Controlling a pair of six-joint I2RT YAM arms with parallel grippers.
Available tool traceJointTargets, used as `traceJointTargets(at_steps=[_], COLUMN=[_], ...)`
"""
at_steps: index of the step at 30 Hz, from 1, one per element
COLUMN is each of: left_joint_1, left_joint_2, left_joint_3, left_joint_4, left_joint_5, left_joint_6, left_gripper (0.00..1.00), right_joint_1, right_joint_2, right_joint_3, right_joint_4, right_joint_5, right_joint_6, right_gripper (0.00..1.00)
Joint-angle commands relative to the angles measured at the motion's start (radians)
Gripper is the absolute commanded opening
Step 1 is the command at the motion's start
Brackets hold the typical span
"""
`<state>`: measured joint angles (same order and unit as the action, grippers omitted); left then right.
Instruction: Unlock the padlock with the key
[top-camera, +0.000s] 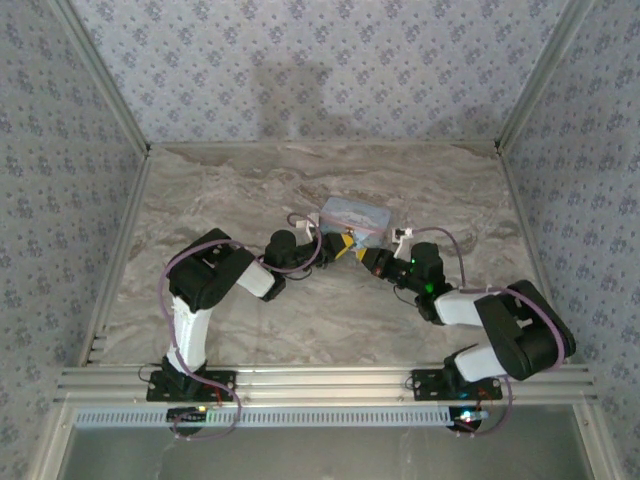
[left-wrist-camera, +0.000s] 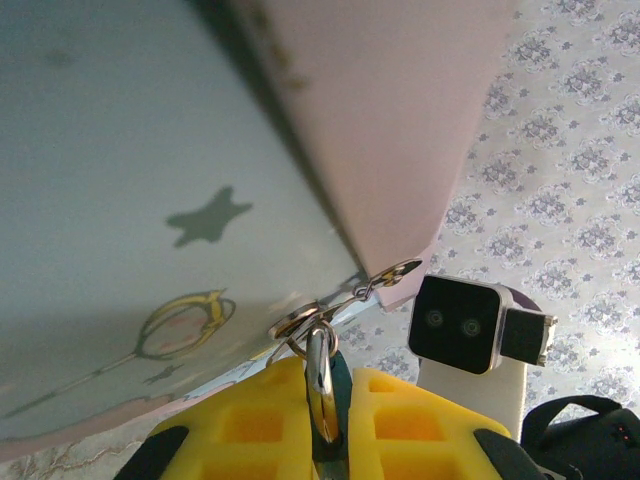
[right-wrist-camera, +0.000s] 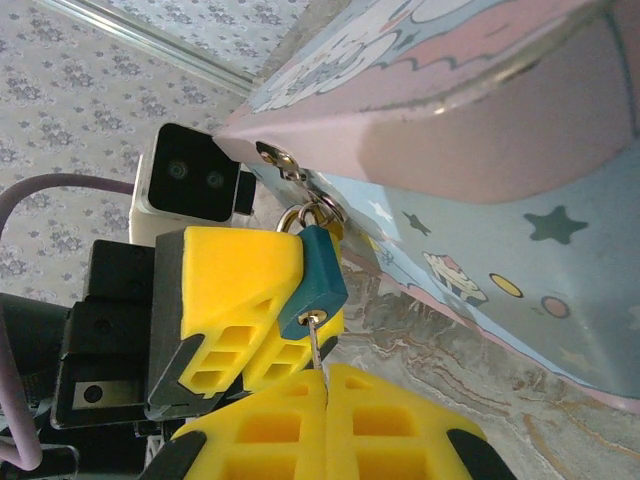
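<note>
One teal padlock (right-wrist-camera: 318, 280) hangs by its shackle (left-wrist-camera: 320, 385) from the hasp (right-wrist-camera: 298, 180) of the light blue box (right-wrist-camera: 480, 130), which sits mid-worktop (top-camera: 240, 190) in the top view. The key (right-wrist-camera: 316, 345) is a thin shaft coming straight up from 6 o'clock, with its tip at the keyhole on the lock's underside. It looks seated, but I can't tell how deep.

Left jaws are clenched on the padlock body, yellow pads (right-wrist-camera: 235, 285) coming in from 9 o'clock in the right wrist view. Right jaws are clenched on the key's head, pads (right-wrist-camera: 400, 425) at 6 o'clock. The head itself is hidden between them.

Step, my read: insertion is done or nearly done and the turn is not yet made. The shackle looks shut.

Next move calls for:
- a small push along the shaft if the key isn't bottomed, then a wrist roll about that axis
- left jaws holding the body rigid as counter-torque
- roll axis coaxial with the keyway, since offset would likely bend the shaft or lever the lock on the hasp
- low side load, because the box at 12 to 2 o'clock looks unrestrained and could drag
</note>
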<state>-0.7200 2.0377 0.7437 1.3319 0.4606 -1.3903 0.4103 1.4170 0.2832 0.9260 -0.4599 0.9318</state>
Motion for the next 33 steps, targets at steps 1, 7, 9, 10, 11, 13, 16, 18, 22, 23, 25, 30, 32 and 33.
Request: traceJointTargets(at_steps=[1,7,9,10,11,13,16,18,22,23,25,30,32,33], left_joint_1=[-0.002,-0.006,-0.007,-0.007,-0.008,-0.010,-0.011,-0.012,-0.015,-0.016,-0.018,-0.024,-0.024,-0.024], left_joint_2=[0.007,0.007,0.010,0.010,0.011,0.013,0.015,0.014,0.011,0.010,0.008,0.004,0.004,0.003], left_joint_3=[0.029,0.027,0.026,0.026,0.028,0.029,0.031,0.032,0.040,0.041,0.042,0.043,0.041,0.040], left_joint_4=[0.073,0.074,0.074,0.075,0.074,0.073,0.075,0.075,0.075,0.075,0.075,0.075,0.075,0.075], left_joint_5=[0.018,0.021,0.020,0.021,0.021,0.023,0.022,0.023,0.037,0.041,0.044,0.057,0.057,0.058], left_joint_6=[-0.004,-0.004,-0.003,-0.003,-0.003,-0.001,-0.003,-0.003,-0.001,0.000,0.001,0.002,0.002,0.002], left_gripper=[0.04,0.04,0.04,0.04,0.04,0.04,0.04,0.04,0.04,0.04,0.04,0.03,0.03,0.03], right_joint_1=[0.001,0.001,0.001,0.001,0.000,0.002,0.001,0.001,-0.008,-0.013,-0.015,-0.006,-0.012,-0.017], right_joint_2=[0.013,0.020,0.020,0.022,0.023,0.027,0.031,0.035,0.061,0.075,0.099,0.107,0.105,0.102], right_joint_3=[0.023,0.027,0.032,0.034,0.036,0.036,0.037,0.040,0.038,0.043,0.054,0.080,0.074,0.074], right_joint_4=[0.033,0.057,0.056,0.056,0.057,0.068,0.085,0.076,0.112,0.133,0.153,0.130,0.135,0.134], right_joint_5=[-0.005,-0.010,-0.013,-0.014,-0.018,-0.024,-0.031,-0.028,-0.014,-0.017,-0.019,0.000,0.006,0.003], right_joint_6=[0.010,0.015,0.017,0.016,0.017,0.018,0.031,0.034,0.075,0.093,0.112,0.108,0.111,0.114], right_gripper=[0.00,0.00,0.00,0.00,0.00,0.00,0.00,0.00,0.00,0.00,0.00,0.00,0.00,0.00])
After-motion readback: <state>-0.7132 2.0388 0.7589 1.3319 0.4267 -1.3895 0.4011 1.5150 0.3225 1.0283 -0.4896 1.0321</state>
